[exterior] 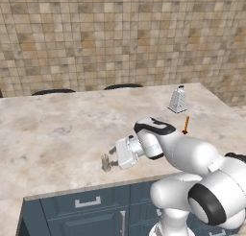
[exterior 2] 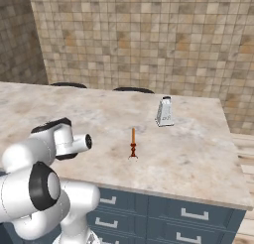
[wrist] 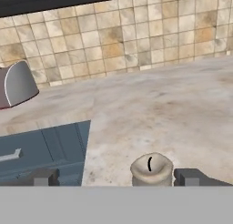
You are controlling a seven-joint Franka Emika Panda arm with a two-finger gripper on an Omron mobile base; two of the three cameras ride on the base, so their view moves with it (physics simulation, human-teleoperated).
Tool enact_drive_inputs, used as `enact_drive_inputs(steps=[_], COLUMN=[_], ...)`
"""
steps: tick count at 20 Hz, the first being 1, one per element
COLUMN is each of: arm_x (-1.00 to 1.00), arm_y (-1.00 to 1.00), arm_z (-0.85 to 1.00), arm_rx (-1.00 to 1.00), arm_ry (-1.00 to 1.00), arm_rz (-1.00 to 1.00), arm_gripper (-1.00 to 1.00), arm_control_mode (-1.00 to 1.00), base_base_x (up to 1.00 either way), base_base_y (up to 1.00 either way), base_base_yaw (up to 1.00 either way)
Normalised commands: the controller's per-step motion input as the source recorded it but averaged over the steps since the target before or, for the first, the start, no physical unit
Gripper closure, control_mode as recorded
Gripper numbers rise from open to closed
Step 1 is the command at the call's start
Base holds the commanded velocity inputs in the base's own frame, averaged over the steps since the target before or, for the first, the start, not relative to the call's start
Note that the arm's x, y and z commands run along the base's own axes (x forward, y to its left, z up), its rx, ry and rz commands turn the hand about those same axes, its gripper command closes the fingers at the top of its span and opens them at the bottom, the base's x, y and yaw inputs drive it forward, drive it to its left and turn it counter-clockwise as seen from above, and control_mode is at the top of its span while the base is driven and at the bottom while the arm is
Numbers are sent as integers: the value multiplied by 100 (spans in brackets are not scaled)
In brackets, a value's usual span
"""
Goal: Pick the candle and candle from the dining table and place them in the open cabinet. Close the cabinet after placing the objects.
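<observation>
The stubby grey-beige candle (wrist: 151, 169) stands upright on the dining table (exterior: 57, 134) near its front edge. My gripper (wrist: 118, 177) is open, and the candle sits between its two fingertips, nearer the right one. In the left base view the gripper (exterior: 107, 162) points left, low over the tabletop. The slender orange candle (exterior: 186, 125) stands upright further right on the table, apart from the hand; the right base view has this orange candle (exterior 2: 133, 144) mid-table. The open cabinet is out of view.
A grey metal grater (exterior: 178, 99) stands near the table's far right corner, behind the orange candle. Two dark chair backs (exterior: 53, 91) line the far edge before a tiled wall. Dark blue drawers (exterior: 86, 201) with silver handles run under the front edge.
</observation>
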Motion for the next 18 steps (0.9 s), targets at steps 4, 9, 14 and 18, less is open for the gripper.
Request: enact_drive_inputs(steps=[4,9,14,18], arm_x=[0,0,0,0], arm_y=[0,0,0,0], arm_z=[-13,-18,-24,-21], arm_rx=[-2,0,-3,0], arm_ry=[0,0,0,0], arm_rz=[0,0,0,-2], arm_gripper=[-100,-100,-100,-100], arm_control_mode=[-100,-100,-100,-100], base_base_x=[0,0,0,0], base_base_y=[0,0,0,0], base_base_yaw=[0,0,0,0])
